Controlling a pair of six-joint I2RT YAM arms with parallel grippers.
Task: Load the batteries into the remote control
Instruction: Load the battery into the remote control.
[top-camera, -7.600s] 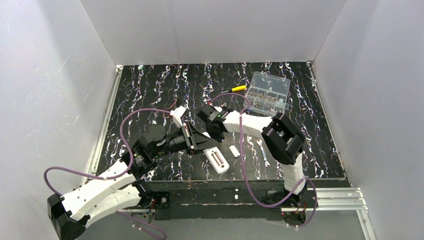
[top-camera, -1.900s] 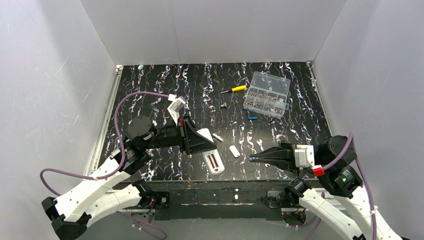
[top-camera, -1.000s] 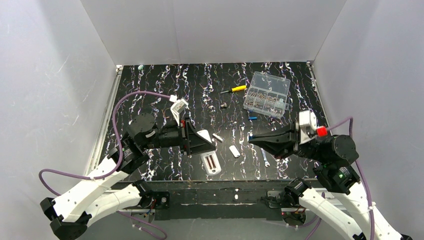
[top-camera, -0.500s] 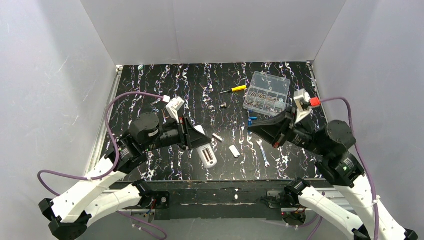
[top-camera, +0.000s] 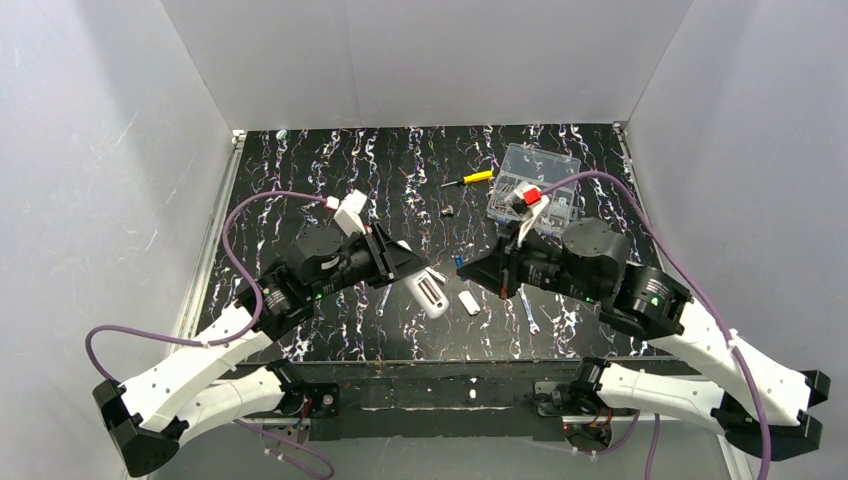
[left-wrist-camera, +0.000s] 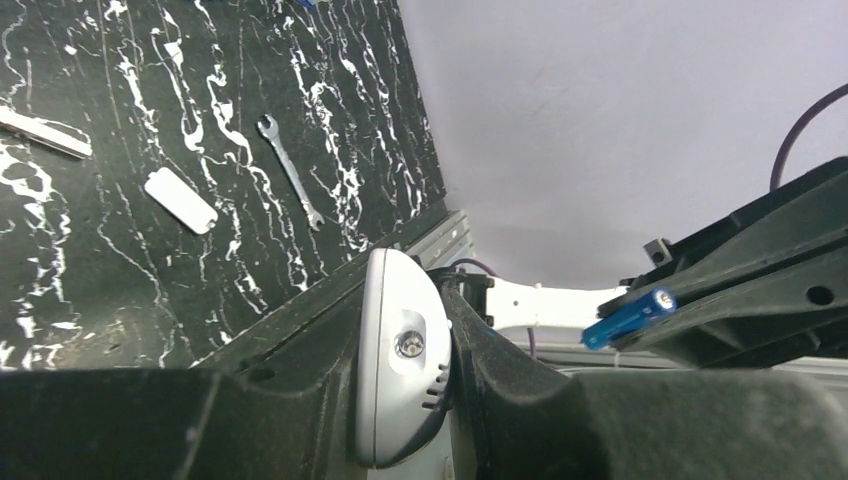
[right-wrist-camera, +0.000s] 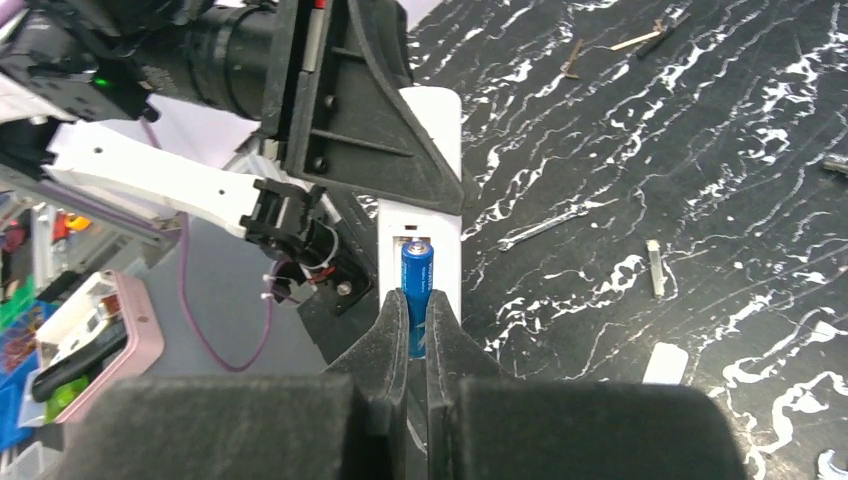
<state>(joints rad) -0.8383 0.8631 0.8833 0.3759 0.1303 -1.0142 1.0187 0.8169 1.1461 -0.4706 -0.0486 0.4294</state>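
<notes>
- Two arms lean in over the black, white-veined desk (top-camera: 330, 180) from its near edge. The left arm (top-camera: 200, 360) and right arm (top-camera: 700, 340) meet nose to nose near the middle.
- The left claw (top-camera: 408, 265) pinches a slim white plastic remote control (top-camera: 430, 293) by one end, raised off the desk.
- In the left wrist view, that rounded end (left-wrist-camera: 400, 370) sits wedged between the fingers.
- From above, the remote's long axis runs diagonally, its free end slanting toward the near edge.
- The right claw (right-wrist-camera: 417, 310) is pressed onto a small blue-wrapped cylindrical battery (right-wrist-camera: 417, 285), gripping its rear part.
- The battery is held off to the right of the remote, not yet over its open bay, its free tip pointing toward the left claw. They do not touch.
- Print on the wrapper is too small to read.
- A flat silver wrench (top-camera: 528, 310) and a small white oblong cover (top-camera: 469, 302) lie on the desk nearby.
</notes>
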